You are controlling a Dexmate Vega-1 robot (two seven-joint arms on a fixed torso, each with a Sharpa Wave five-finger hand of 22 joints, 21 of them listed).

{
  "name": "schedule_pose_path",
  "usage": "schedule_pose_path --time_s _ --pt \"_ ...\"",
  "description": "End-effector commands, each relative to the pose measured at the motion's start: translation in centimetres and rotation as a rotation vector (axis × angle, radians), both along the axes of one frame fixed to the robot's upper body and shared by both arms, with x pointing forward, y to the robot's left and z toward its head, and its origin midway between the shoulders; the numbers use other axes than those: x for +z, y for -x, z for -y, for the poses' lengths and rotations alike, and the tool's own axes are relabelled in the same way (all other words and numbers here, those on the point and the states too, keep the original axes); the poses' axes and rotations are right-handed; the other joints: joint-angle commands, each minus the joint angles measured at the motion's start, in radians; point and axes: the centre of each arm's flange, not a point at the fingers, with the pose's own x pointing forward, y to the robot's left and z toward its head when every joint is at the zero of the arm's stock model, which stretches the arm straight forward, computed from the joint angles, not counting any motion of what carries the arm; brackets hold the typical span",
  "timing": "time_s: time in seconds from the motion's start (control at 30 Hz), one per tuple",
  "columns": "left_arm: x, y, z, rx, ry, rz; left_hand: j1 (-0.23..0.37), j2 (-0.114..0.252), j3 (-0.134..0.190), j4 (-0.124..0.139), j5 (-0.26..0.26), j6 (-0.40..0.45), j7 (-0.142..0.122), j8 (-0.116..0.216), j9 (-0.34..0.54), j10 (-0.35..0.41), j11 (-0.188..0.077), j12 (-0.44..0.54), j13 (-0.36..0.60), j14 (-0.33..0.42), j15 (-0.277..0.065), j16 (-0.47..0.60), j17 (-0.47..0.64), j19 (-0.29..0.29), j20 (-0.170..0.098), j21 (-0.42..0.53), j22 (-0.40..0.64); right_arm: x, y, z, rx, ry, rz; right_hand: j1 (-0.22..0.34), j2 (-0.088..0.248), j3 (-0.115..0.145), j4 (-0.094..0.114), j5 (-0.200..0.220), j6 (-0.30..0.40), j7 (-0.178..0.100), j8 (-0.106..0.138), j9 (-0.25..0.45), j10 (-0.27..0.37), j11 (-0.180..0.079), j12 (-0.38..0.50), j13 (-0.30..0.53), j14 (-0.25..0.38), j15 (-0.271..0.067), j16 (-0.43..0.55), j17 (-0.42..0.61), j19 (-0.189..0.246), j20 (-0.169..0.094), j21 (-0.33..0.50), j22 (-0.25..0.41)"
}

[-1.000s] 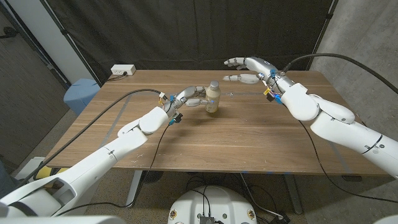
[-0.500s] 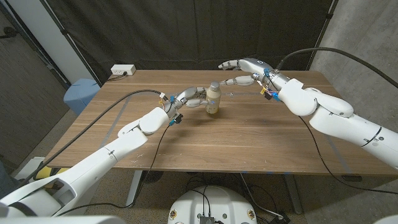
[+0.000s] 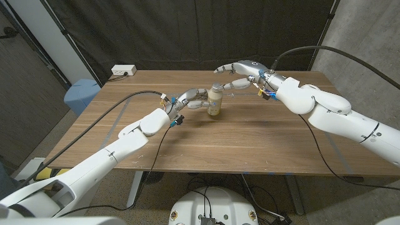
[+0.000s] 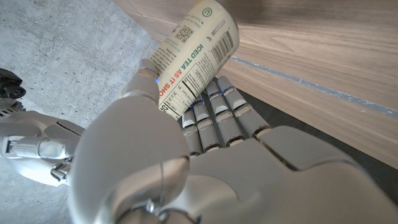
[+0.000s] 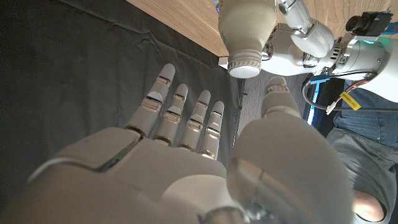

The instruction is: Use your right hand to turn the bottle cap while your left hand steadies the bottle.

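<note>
Your bottle is held upright a little above the wooden table, a little left of the middle and toward the far edge, its pale body topped by a light cap. Your left hand grips the bottle from its left side, fingers wrapped around the body; in the left wrist view the fingers and thumb close on the printed label, which reads "ICED TEA". Your right hand hangs just beside the cap, above and to its right, fingers spread and holding nothing; whether a fingertip touches the cap you cannot tell from the head view. In the right wrist view the fingers are extended and apart, with the cap a short way beyond them and the left arm behind it. The table is brown plank-grained wood with a thin blue line showing along a seam in the left wrist view. A black curtain hangs behind the table, and a bare concrete wall stands at the right. A white power strip lies at the far left corner of the table, and a light blue bin sits on the floor just past that corner. Black cables run along both arms. The floor is grey concrete.
</note>
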Motion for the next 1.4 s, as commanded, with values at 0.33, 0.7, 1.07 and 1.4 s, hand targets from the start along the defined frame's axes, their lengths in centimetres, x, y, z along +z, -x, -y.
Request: schedule_pose_path --time_s 0.33,0.7,1.07,1.4 --pt "-0.4 0.3 -0.2 -0.004 -0.005 -0.012 -0.002 0.013 0.024 0.024 -0.003 0.012 0.012 0.000 0.003 0.004 0.001 -0.001 0.002 0.016 -0.036 -0.001 0.005 0.009 0.006 -0.004 0.003 -0.1 -0.8 -1.7 -0.023 0.074 -0.005 0.036 -0.002 -0.002 0.018 0.005 0.062 -0.012 0.023 0.009 0.072 -0.007 0.021 0.004 0.049 -0.042 0.018 0.005 0.034 -0.009 0.006 0.007" --pt "-0.6 0.5 -0.2 -0.006 -0.008 -0.019 -0.004 0.017 0.027 0.028 -0.003 0.005 0.017 -0.006 0.004 0.000 0.006 -0.005 0.002 0.013 -0.033 -0.003 0.006 0.006 0.010 -0.006 0.004 -0.4 -1.7 -1.6 -0.029 0.068 -0.014 0.044 0.005 -0.012 0.030 0.002 0.123 -0.024 0.042 0.015 0.130 -0.026 0.039 0.005 0.088 -0.055 0.024 0.007 0.056 -0.013 0.011 0.008" --pt "-0.8 0.4 -0.3 0.003 0.004 -0.025 -0.005 0.017 0.029 0.029 -0.003 0.006 0.018 -0.009 0.004 0.001 0.007 -0.006 0.002 0.013 -0.031 -0.004 0.006 0.005 0.012 -0.008 0.004 -0.7 -1.8 -1.4 -0.033 0.065 -0.009 0.052 0.011 -0.019 0.035 0.001 0.171 -0.031 0.055 0.019 0.164 -0.039 0.048 0.005 0.101 -0.068 0.023 0.008 0.058 -0.011 0.008 0.009" --pt "-0.8 0.4 -0.4 0.004 0.016 -0.024 -0.007 0.020 0.032 0.032 -0.003 -0.002 0.020 -0.014 0.005 -0.005 0.007 -0.009 0.003 0.007 -0.029 -0.006 0.007 0.002 0.017 -0.010 0.004 -0.7 -2.0 -1.5 -0.031 0.072 -0.010 0.071 0.031 -0.019 0.037 -0.003 0.242 -0.033 0.082 0.033 0.208 -0.049 0.060 0.005 0.131 -0.087 0.026 0.009 0.067 -0.017 0.008 0.010"
